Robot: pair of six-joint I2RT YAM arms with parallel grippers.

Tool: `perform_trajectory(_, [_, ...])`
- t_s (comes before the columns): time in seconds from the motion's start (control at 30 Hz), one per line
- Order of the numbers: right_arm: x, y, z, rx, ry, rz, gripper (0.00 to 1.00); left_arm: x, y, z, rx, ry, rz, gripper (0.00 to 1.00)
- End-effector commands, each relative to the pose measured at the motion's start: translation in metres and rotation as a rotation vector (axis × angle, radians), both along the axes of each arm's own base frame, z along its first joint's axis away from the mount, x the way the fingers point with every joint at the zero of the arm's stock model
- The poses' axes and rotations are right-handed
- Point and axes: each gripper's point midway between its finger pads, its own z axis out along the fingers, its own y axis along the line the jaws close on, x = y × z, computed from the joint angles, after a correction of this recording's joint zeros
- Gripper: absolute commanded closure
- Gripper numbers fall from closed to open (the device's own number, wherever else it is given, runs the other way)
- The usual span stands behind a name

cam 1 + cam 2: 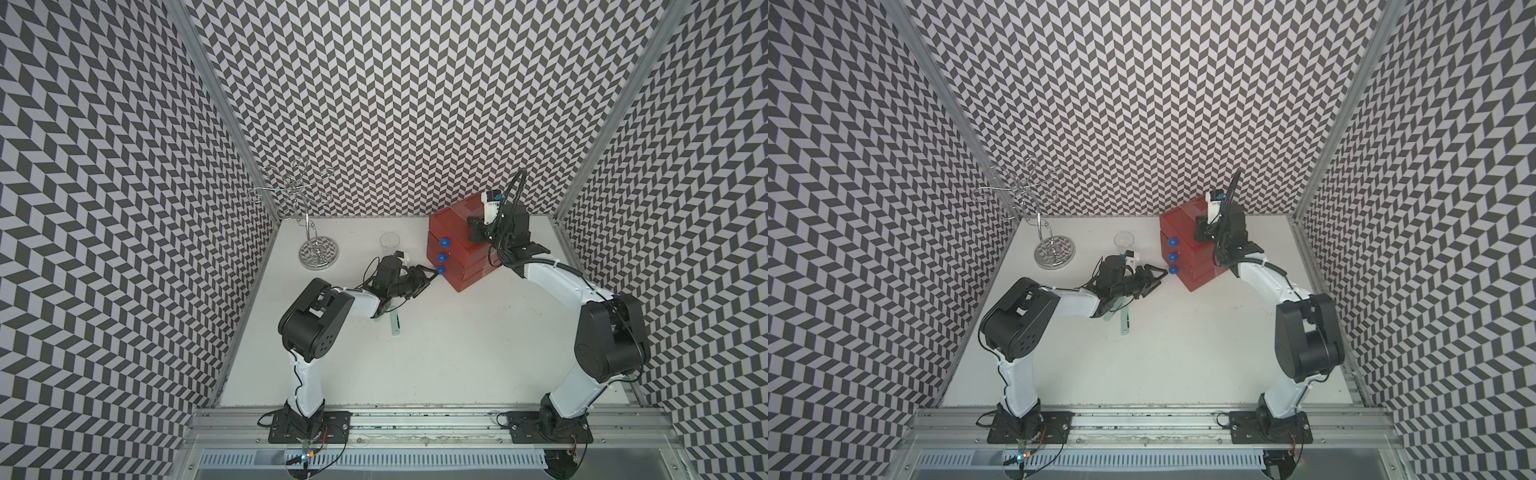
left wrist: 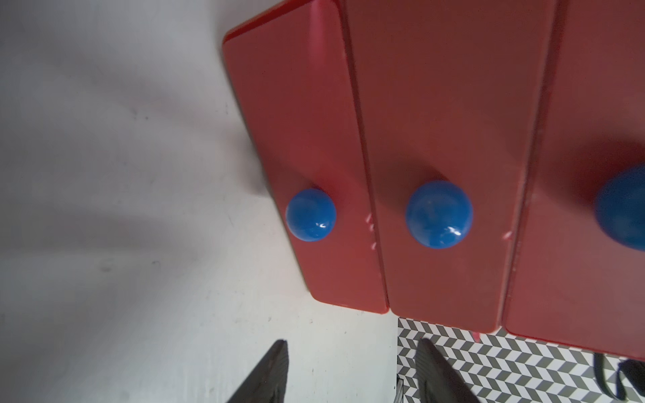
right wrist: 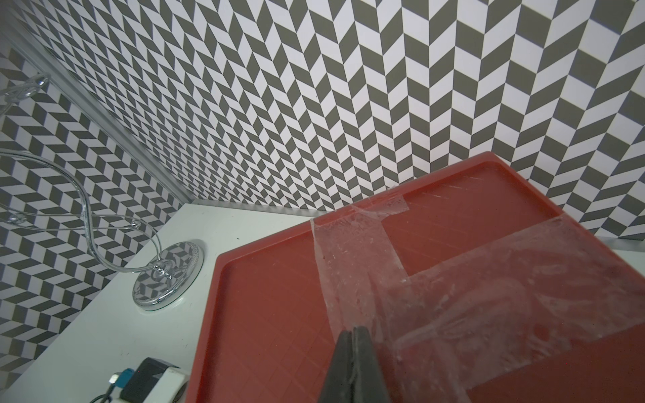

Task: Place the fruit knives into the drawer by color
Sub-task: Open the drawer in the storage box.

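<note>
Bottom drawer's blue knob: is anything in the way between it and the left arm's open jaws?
Nothing visible. In the left wrist view, the left gripper holds its jaws apart just short of the bottom blue knob of the drawer, with only clear space between.

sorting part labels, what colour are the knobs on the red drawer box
Blue: glossy ball knobs on the drawer fronts, clearest in the left wrist view.

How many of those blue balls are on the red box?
3, in a column down the front of the red box: the top ball, the middle ball, and the bottom ball, nearest the left end effector. None seems hidden.
</note>
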Motion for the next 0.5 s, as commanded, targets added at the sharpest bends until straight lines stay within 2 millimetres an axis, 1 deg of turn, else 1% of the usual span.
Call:
perform_trajectory(0.0, [-0.101, -0.016, -0.221, -0.139, 0.743, 0.014, 1.00, 0.009, -0.007, 0.016, -0.081, -0.042, -0.011, 0.40])
perform_trajectory(0.23, [-0.101, -0.016, -0.221, -0.140, 0.744, 0.013, 1.00, 0.020, -0.013, 0.011, -0.088, -0.036, -0.009, 0.43])
perform_trajectory(0.47, [-0.101, -0.016, -0.220, -0.139, 0.743, 0.013, 1.00, 0.028, -0.015, 0.004, -0.110, -0.021, 0.001, 0.45])
